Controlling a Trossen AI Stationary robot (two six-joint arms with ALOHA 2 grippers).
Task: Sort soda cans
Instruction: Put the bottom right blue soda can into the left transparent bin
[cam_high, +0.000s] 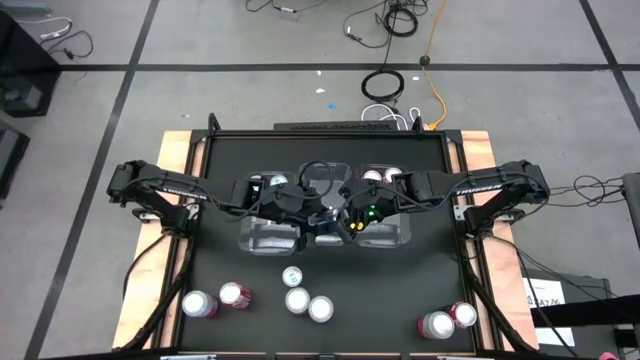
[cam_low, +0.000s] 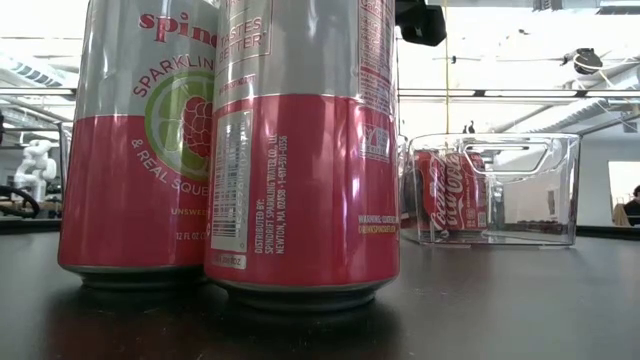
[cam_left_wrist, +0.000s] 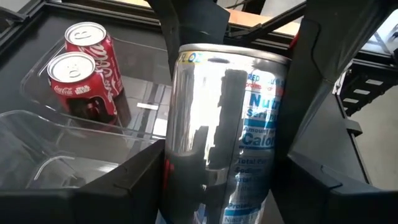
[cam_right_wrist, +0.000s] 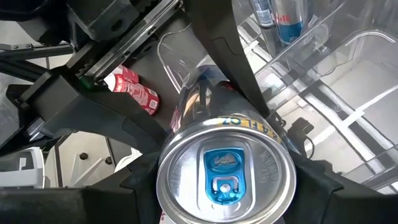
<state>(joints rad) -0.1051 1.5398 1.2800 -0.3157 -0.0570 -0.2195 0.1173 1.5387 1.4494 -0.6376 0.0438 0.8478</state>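
A silver-and-blue soda can (cam_left_wrist: 224, 124) hangs tilted, its top leaning toward the table's right, over the clear bins (cam_high: 262, 236) at the table's middle. Only my right gripper is shut on it; my left is still open around it. My left gripper (cam_left_wrist: 224, 186) reaches in from the table's left and my right gripper (cam_right_wrist: 227, 190) from the right. The right wrist view looks down on the can's silver top with its blue tab (cam_right_wrist: 224, 174). Two red cola cans (cam_left_wrist: 81, 68) stand in one bin, and silver-and-blue cans (cam_right_wrist: 280, 18) in another. Several more cans (cam_high: 297, 300) stand on the table toward its near edge. My left gripper has the can between its two open fingers, low on the can, slanting down from the table's left. The can is tilted, clear of the table. My right gripper pinches the same can just under its top rim (cam_right_wrist: 171, 186), one finger on each side, slanting down from the table's right. Its fingers (cam_left_wrist: 186, 25) show above my left gripper's, higher on the can.
Two pink sparkling-water cans (cam_low: 300, 150) stand right before the low camera. Two more cans (cam_high: 437, 325) stand at the near right and two (cam_high: 233, 295) at the near left. A clear bin with red cola cans (cam_low: 490, 190) stands farther back.
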